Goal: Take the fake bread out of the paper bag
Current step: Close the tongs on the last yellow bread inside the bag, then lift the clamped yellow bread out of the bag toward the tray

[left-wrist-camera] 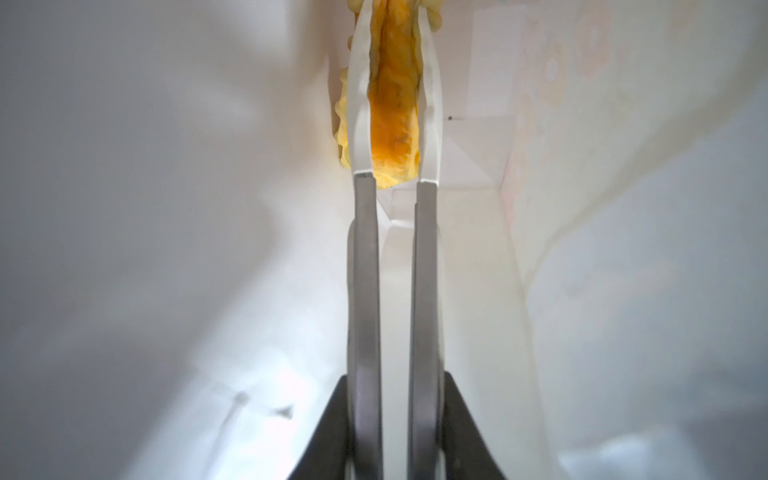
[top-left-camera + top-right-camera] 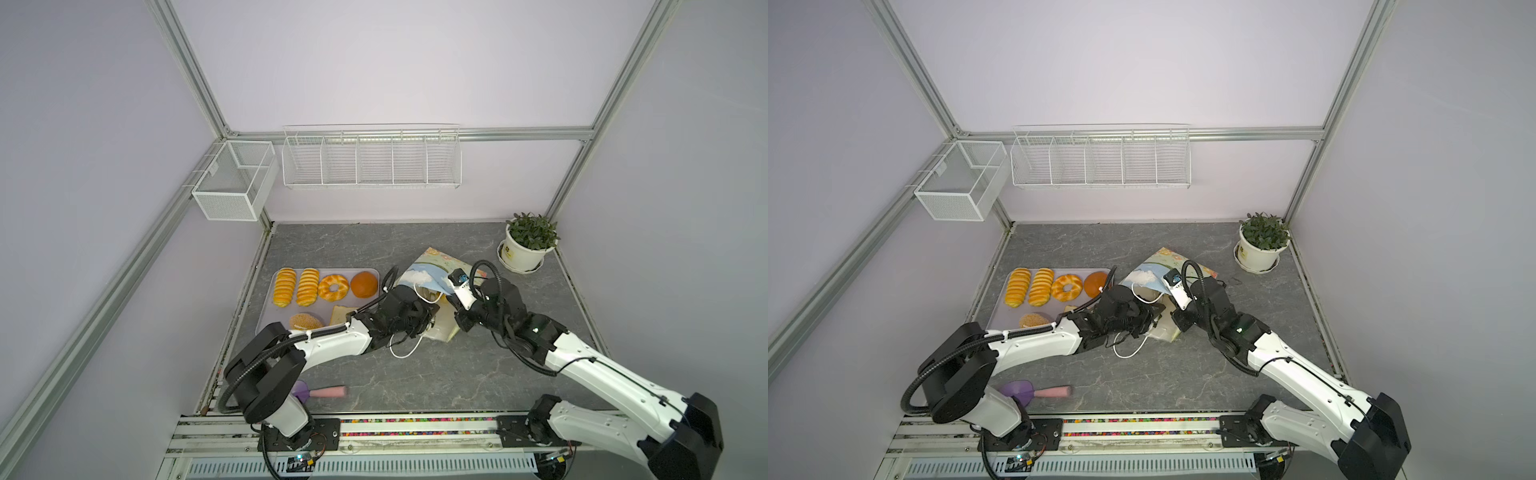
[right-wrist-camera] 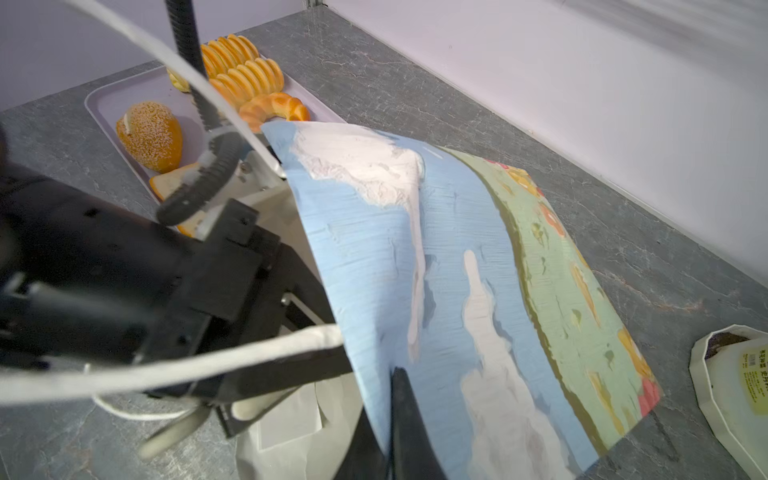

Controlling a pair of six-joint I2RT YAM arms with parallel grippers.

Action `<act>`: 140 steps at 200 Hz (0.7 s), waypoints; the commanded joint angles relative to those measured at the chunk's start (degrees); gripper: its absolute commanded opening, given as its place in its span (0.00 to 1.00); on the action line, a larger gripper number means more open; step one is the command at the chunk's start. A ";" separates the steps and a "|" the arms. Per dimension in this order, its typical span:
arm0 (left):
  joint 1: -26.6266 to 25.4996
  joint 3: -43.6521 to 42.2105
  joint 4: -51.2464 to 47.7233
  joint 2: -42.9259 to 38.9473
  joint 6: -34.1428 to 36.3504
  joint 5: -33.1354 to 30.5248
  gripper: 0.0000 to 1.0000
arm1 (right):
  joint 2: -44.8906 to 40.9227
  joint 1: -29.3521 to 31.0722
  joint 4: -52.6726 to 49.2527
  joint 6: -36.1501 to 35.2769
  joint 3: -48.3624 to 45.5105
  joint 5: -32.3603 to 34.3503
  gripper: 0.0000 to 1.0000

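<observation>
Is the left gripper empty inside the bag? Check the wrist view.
No: in the left wrist view the left gripper is clamped on a golden-orange fake bread inside the paper bag.

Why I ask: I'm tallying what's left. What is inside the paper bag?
Inside the paper bag, the left pincer grips one golden bread. Anything behind them is covered.

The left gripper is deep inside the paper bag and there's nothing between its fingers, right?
Not quite. The left gripper is deep inside the paper bag, but it isn't empty. The left wrist view shows its fingers squeezed onto a golden-orange fake bread.
</observation>
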 commanded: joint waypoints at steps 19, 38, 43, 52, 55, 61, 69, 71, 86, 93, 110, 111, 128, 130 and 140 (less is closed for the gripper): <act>0.43 -3.18 -4.07 -7.67 3.70 -2.90 0.00 | 1.40 0.40 -1.31 0.99 1.98 2.44 0.07; 0.39 -4.15 -6.25 -10.25 5.05 -3.09 0.00 | 2.04 0.41 -1.36 1.25 2.65 2.67 0.07; 0.43 -4.35 -6.60 -10.75 5.43 -2.99 0.00 | 2.15 0.40 -1.39 1.25 2.85 2.74 0.07; 0.43 -4.50 -7.40 -11.72 6.25 -2.55 0.00 | 2.45 0.40 -1.57 1.42 3.16 2.96 0.07; 0.38 -4.48 -7.78 -12.04 6.59 -2.49 0.00 | 2.54 0.42 -1.69 1.47 3.29 3.04 0.07; 0.35 -4.48 -8.41 -12.71 7.31 -2.27 0.00 | 2.72 0.41 -1.89 1.64 3.50 3.21 0.07; 0.43 -4.36 -9.48 -13.53 8.40 -2.01 0.00 | 2.87 0.40 -2.15 1.76 3.78 3.51 0.07; 0.43 -4.35 -9.73 -13.77 8.66 -1.92 0.00 | 2.97 0.39 -2.18 1.84 3.79 3.55 0.07; 0.42 -4.04 -12.17 -15.63 10.90 -1.61 0.00 | 3.47 0.40 -2.64 2.19 3.88 4.39 0.07; 0.41 -3.75 -13.54 -16.53 12.12 -1.47 0.00 | 3.84 0.46 -2.83 2.49 3.87 4.93 0.07; 0.43 -2.95 -17.47 -18.80 14.92 -0.80 0.00 | 4.85 0.43 -3.39 3.25 5.95 6.06 0.07; 0.43 -2.90 -17.70 -18.91 15.13 -0.76 0.00 | 4.86 0.45 -3.40 3.26 5.93 6.16 0.07; 0.38 -1.95 -22.07 -21.11 17.66 0.00 0.00 | 5.96 0.40 -3.63 4.20 6.95 7.15 0.07; 0.40 -1.88 -22.57 -21.42 17.87 0.03 0.00 | 6.14 0.45 -3.64 4.34 7.02 7.25 0.07; 0.43 -1.72 -24.38 -22.75 19.00 0.67 0.00 | 6.90 0.41 -3.70 4.89 7.75 7.81 0.07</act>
